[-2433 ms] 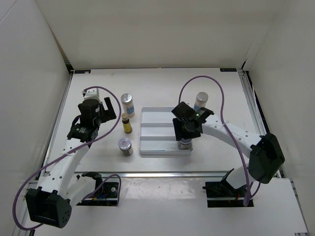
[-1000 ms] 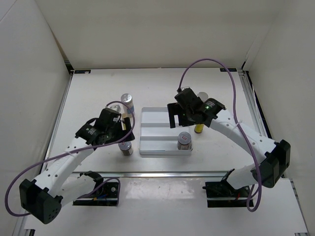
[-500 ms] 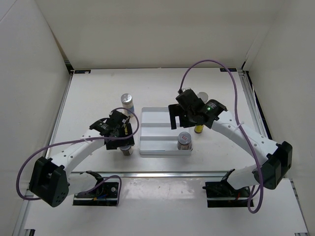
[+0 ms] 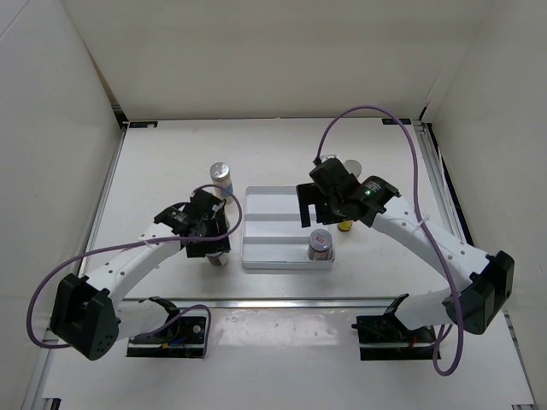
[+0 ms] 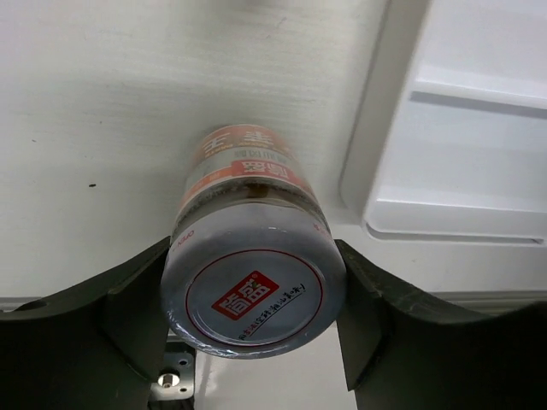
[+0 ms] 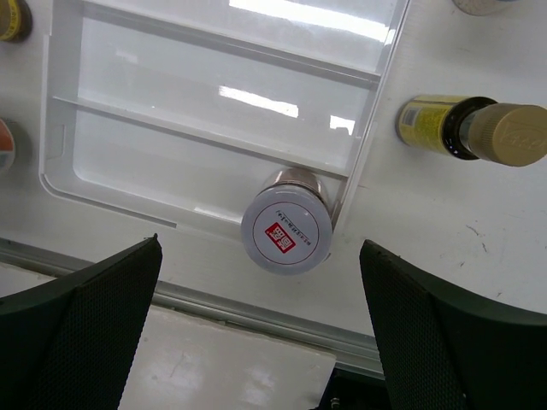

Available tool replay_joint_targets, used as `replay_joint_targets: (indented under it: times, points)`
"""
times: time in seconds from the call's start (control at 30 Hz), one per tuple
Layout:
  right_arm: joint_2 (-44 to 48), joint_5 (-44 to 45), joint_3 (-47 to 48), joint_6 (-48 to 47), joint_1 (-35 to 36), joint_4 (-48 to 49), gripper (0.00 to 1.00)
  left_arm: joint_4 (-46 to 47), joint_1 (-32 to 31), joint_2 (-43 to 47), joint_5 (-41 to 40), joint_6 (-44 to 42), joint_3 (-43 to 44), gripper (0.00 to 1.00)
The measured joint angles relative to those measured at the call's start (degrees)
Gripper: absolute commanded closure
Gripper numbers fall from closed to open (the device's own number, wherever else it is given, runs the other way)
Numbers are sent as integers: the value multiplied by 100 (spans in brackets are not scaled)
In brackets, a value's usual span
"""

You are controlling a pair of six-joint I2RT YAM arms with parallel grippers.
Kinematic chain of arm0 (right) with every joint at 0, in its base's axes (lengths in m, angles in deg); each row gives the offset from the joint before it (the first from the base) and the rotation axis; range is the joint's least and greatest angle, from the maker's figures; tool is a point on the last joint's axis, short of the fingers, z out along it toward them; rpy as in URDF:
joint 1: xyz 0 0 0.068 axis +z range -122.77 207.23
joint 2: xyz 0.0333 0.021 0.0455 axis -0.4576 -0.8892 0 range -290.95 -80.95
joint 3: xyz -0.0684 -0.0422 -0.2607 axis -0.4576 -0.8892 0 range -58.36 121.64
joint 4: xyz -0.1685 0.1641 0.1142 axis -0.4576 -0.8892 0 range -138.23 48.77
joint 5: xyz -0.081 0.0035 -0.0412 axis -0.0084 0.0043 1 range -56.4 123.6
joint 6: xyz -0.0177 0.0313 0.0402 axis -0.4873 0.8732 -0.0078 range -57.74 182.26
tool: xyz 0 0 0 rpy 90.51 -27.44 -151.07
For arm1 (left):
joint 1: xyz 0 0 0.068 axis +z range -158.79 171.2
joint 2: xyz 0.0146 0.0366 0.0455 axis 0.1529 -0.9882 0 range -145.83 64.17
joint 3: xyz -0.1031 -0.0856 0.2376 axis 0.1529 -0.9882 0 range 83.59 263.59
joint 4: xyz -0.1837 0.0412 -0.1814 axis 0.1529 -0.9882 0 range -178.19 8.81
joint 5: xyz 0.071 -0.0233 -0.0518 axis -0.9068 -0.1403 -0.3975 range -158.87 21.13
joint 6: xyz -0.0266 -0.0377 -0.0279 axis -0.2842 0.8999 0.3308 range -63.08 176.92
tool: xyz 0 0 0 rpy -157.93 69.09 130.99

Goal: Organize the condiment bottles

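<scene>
**Squat jar with a silver lid and orange label** [image 5: 253, 290]: held just above the white table [image 4: 162, 171], just outside the near left corner of the flat white rectangular tray [image 4: 273, 205]. It is clasped by the left gripper [image 5: 254, 256], whose black fingers [image 5: 137, 307] are pressed against opposite sides of the lid.

**Second squat silver-lidded jar** [image 6: 285, 232]: lodged in the nearest compartment of the tray, in its right corner, against the wall. The right gripper [image 6: 261, 246] is held above it, fingers spread wide, with nothing grasped.

**Small yellow bottle with a brown cap** [image 6: 470, 130]: placed on the table just outside the tray's right wall. It is upright.

**White bottle with a blue label and silver cap** [image 4: 221, 176]: stood upright on the table beyond the left gripper, near the tray's far left corner.

**Second white silver-capped bottle** [image 4: 350, 165]: placed off the tray's far right corner, partly hidden behind the right arm.

**Second yellow bottle** [image 6: 8, 17]: only a sliver is seen at the edge of the right wrist view, on the table left of the tray.
</scene>
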Motion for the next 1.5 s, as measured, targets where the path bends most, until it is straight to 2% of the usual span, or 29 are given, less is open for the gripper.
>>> replay_joint_targets:
  times: [0.13, 0.33, 0.53, 0.67, 0.8, 1.07, 1.17, 1.2, 1.3, 1.33, 1.5]
  points:
    - [101, 92, -2, 4, 0, -28, 0, -365, -184, 2, -118, -120, 732, 54]
    - [621, 280, -175, 4, -7, -33, 0, -411, -881, -120, -289, -365, 1751, 54]
    - [861, 426, -267, 4, -59, -105, 0, -103, -1453, -800, -203, -518, 1709, 52]
    - [931, 498, -358, 4, -63, -146, 0, 153, -1495, -1250, -133, -597, 1622, 52]
    - [1051, 527, -479, 13, -66, -205, 0, 470, -1513, -1464, -81, -651, 1615, 47]
    - [1174, 544, -638, 26, -66, -275, 0, 732, -1563, -1906, 118, -673, 1475, 42]
    - [1174, 544, -660, 26, -66, -293, 0, 730, -1563, -1954, 149, -673, 1425, 31]
    - [1174, 544, -660, 26, -66, -291, 0, 741, -1563, -1954, 149, -662, 1425, 23]
    - [1174, 544, -660, 37, -66, -293, 0, 776, -1567, -1956, 162, -654, 1425, 10]
    - [1174, 544, -660, 44, -66, -291, 0, 809, -1574, -1950, 162, -645, 1425, 0]
    - [1174, 608, -675, 50, -66, -286, 0, 684, -1613, -1932, 122, -664, 1635, 0]
